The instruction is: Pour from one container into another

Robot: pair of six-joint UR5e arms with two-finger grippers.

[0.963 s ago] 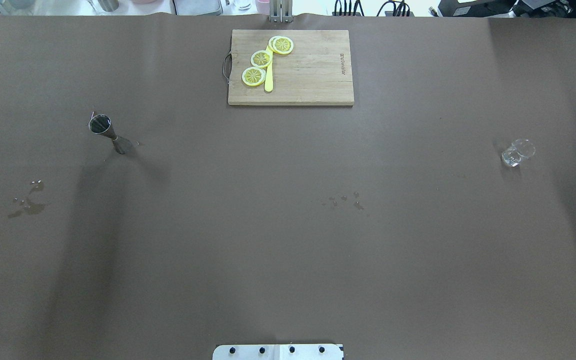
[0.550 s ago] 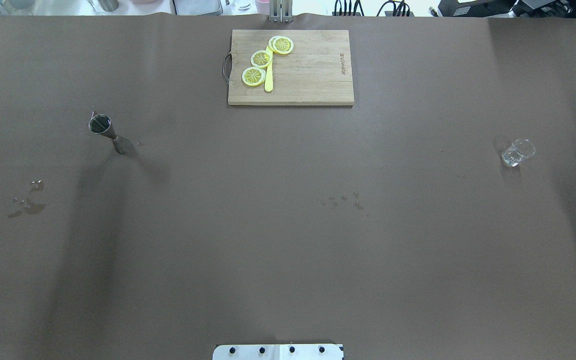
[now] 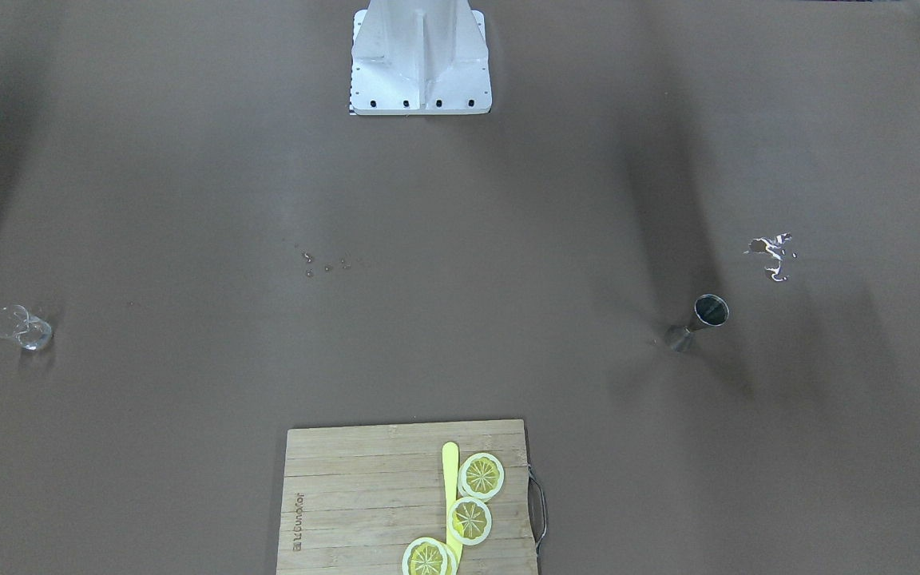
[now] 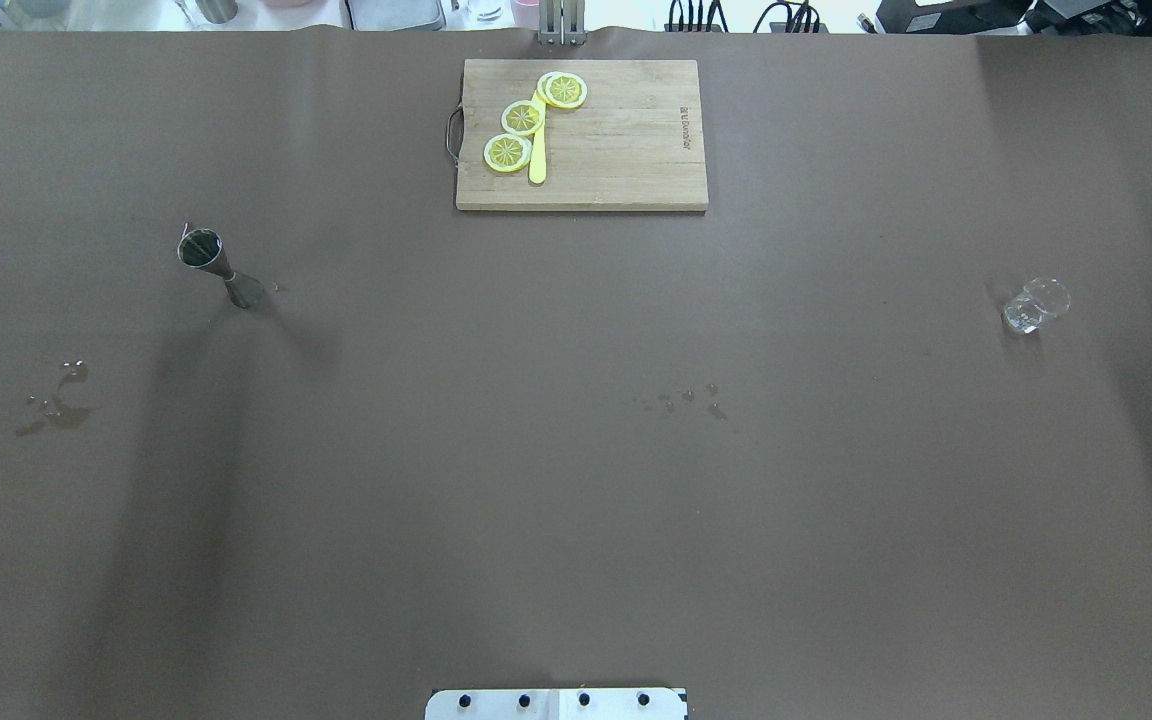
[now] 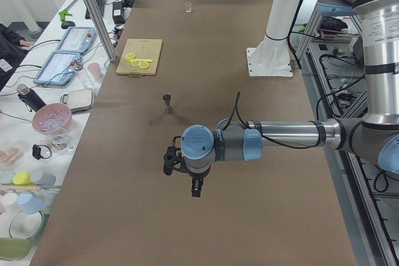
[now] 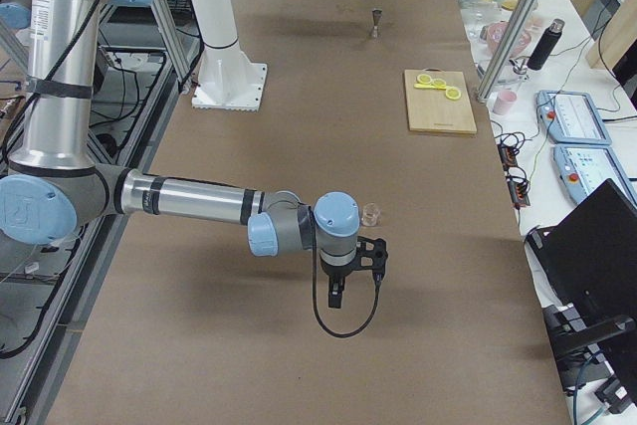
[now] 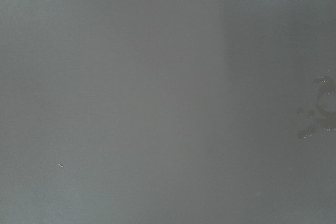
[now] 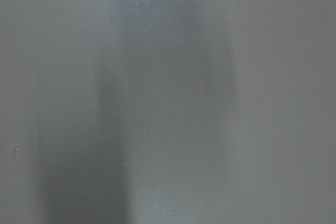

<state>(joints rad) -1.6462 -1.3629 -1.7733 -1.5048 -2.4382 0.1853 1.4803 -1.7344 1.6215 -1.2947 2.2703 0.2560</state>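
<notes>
A: jigger (image 4: 219,268) stands on surface (image 4: 576,520), robot's left; glass (image 4: 1034,305) far right. State?
B: left hand (image 5: 194,186), right hand (image 6: 338,291) both clear of them; opening can't tell. Grip jigger waist, keep level.

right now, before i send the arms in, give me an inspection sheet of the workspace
surface: brown table cover; wet patch on the robot's left, droplets near the middle
job's things: metal jigger upright on the left, clear glass upright on the right, far apart
clutter: cutting board at the far edge with lemon slices and a yellow knife
grippers: left gripper and right gripper hang over bare table; open or shut, cannot tell
cables: cable loops under the right wrist
surroundings: pink bowl, coloured cups, laptop beside the table
</notes>
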